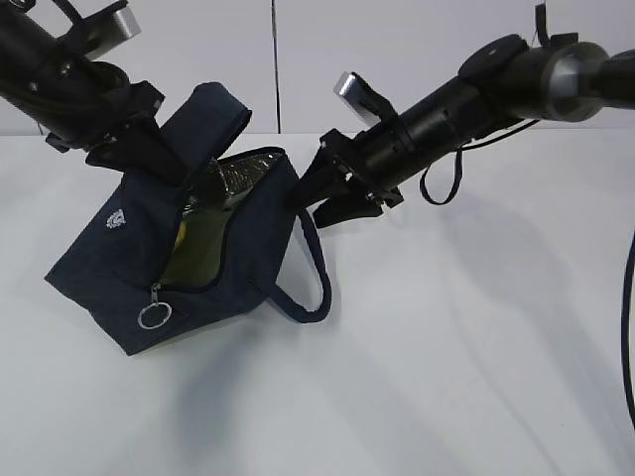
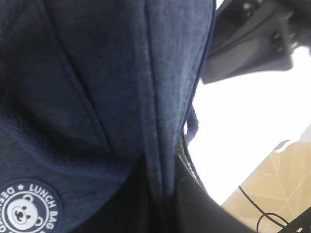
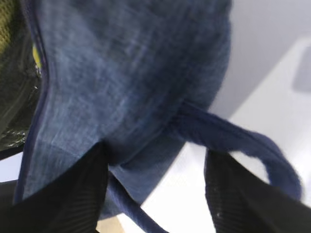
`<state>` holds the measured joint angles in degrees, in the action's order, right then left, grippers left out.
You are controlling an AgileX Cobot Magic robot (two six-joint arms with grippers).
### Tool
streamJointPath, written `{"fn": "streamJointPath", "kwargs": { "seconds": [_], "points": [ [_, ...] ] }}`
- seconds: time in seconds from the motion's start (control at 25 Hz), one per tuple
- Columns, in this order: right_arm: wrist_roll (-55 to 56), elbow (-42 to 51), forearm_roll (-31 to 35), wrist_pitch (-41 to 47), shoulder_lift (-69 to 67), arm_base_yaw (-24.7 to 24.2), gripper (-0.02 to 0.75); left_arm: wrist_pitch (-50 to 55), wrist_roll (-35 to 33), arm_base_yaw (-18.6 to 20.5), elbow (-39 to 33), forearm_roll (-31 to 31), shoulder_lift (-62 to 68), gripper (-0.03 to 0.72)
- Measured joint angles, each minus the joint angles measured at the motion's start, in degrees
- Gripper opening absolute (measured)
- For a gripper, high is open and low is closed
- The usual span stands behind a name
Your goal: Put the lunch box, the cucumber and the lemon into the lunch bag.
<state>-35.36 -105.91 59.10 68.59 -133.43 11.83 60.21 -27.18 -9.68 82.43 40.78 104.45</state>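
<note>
The lunch bag [image 1: 189, 268] lies tipped at the exterior view's centre left, mouth facing up. The left gripper [image 1: 149, 154] is clenched on its upper flap; the right gripper [image 1: 332, 193], jaws parted and empty, sits just beside the right rim, nearer the handle [image 1: 308, 288].

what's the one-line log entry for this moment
lunch bag: tilted on table, unzipped | left gripper: shut on bag fabric | right gripper: open at bag's side | yellow item inside
</note>
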Motion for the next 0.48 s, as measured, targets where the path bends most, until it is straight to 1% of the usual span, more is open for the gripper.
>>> {"fn": "streamJointPath", "kwargs": {
  "seconds": [0.28, 0.4, 0.48],
  "points": [
    [0.1, 0.0, 2.1, 0.1, -3.4, 2.5, 0.468, 0.0, 0.0, 0.0, 0.0, 0.0, 0.0, 0.017],
    [-0.1, 0.0, 4.5, 0.1, -3.6, 3.5, 0.465, 0.0, 0.0, 0.0, 0.0, 0.0, 0.0, 0.017],
    [-0.3, 0.0, 5.3, 0.0, -3.6, 3.8, 0.433, 0.0, 0.0, 0.0, 0.0, -0.1, 0.0, 0.017]
  ]
}}
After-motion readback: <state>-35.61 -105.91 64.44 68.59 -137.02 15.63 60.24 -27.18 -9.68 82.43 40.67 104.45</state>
